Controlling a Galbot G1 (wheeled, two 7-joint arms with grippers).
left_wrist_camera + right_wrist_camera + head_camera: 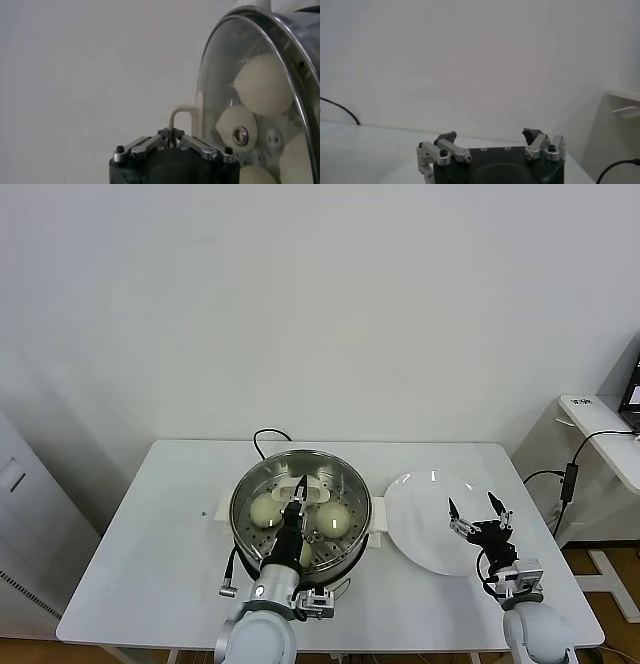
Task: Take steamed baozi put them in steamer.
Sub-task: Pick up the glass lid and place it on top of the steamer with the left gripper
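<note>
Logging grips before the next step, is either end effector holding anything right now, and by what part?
The left end effector is shut on the glass lid, gripping its white handle over the steamer. The right end effector is open, holding nothing.

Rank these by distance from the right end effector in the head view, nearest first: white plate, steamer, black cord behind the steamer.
From the open right end effector, over the plate's right edge:
1. White plate, directly beneath and beside it.
2. Steamer, left of the plate at table centre.
3. Black cord, behind the steamer toward the wall, farthest.
</note>
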